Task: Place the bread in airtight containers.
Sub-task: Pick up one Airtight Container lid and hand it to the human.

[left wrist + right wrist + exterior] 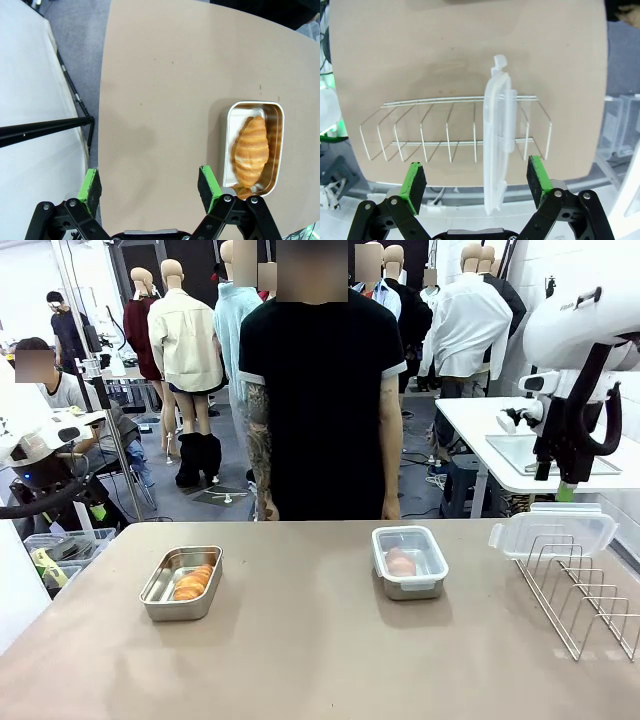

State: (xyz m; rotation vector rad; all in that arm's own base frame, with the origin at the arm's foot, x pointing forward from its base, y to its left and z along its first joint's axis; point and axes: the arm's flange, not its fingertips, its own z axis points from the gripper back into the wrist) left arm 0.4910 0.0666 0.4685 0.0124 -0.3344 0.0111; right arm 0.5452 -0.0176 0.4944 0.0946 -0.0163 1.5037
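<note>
Your left gripper (150, 187) hangs over bare bench with its jaws spread wide and nothing between the green pads (90, 185). Just beyond its right-hand pad in the left wrist view sits the uncovered rectangular stainless-steel pan with rounded corners (277, 109), and in it one golden-brown, ridged croissant-like roll (251, 150). The roll's long axis runs along the pan's long side; its tapered tip points away from the gripper.

Your right gripper (477, 180) also has its jaws wide and holds nothing. Directly past them the clear plastic snap-on lid (498, 140) stands on edge in the silver wire rack (420, 132), its long axis pointing away from the jaws and its tab at the far end.

From the front camera, the open pan (181, 583) lies on the left half of the tan bench (300, 660), roll (192, 582) inside, long axis running from the near edge toward the person, slightly tilted right. The second steel pan (410, 562), right of centre, carries a clear lid; a pale orange roll (401, 561) shows through it, orientation unclear. The two pans are well apart. The rack (585, 595) stands at the right edge, the loose lid (552, 534) at its far end. A person in a black T-shirt (322, 390) stands at the far side.

Lettering on the white arm is too small to read.
</note>
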